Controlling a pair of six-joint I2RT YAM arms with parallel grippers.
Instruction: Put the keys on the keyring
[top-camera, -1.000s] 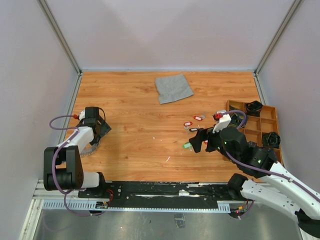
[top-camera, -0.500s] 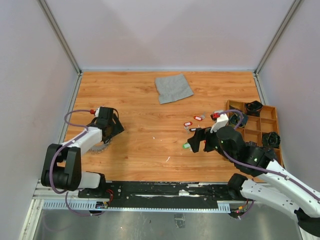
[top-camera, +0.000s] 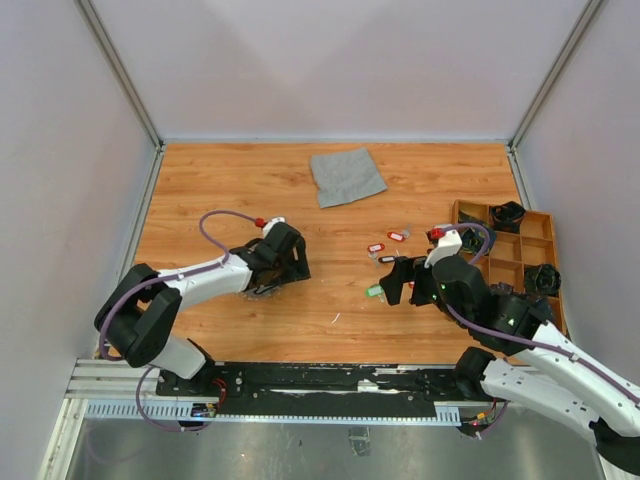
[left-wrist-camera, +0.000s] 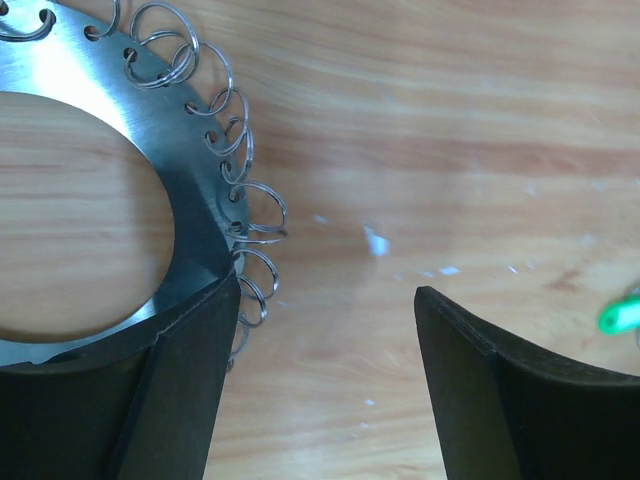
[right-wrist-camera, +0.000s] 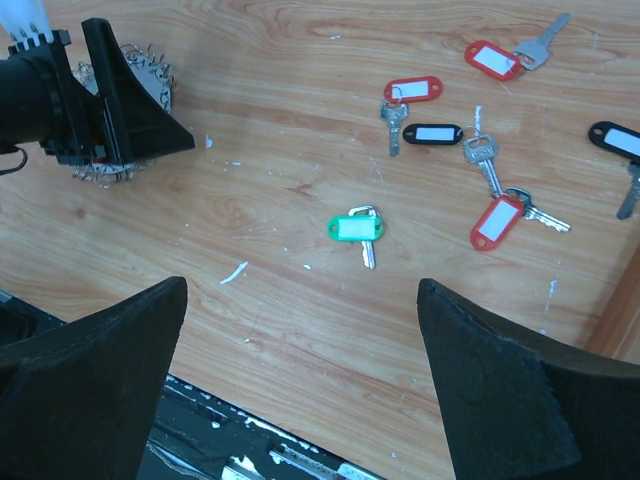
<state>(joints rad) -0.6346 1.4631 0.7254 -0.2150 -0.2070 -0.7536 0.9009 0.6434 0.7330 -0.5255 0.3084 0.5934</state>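
The keyring (top-camera: 262, 290), a large silvery ring with a fringe of small split rings, lies on the wooden table left of centre. My left gripper (top-camera: 285, 268) is open over it. In the left wrist view its left finger (left-wrist-camera: 170, 400) covers the keyring's (left-wrist-camera: 190, 200) rim. The keys lie right of centre: a green-tagged one (right-wrist-camera: 355, 228), red-tagged ones (right-wrist-camera: 414, 90) (right-wrist-camera: 497, 222) and two black-tagged ones (right-wrist-camera: 433, 133). My right gripper (right-wrist-camera: 302, 285) is open and empty, hovering above the green key (top-camera: 374, 291).
A grey cloth (top-camera: 346, 175) lies at the back centre. A wooden tray (top-camera: 540, 250) with chunky black parts stands at the right edge. White walls enclose the table on three sides. Small white scuffs mark the wood.
My left gripper has swept from the table's left edge toward the centre, and the keyring has moved right with it. My right gripper has barely moved.
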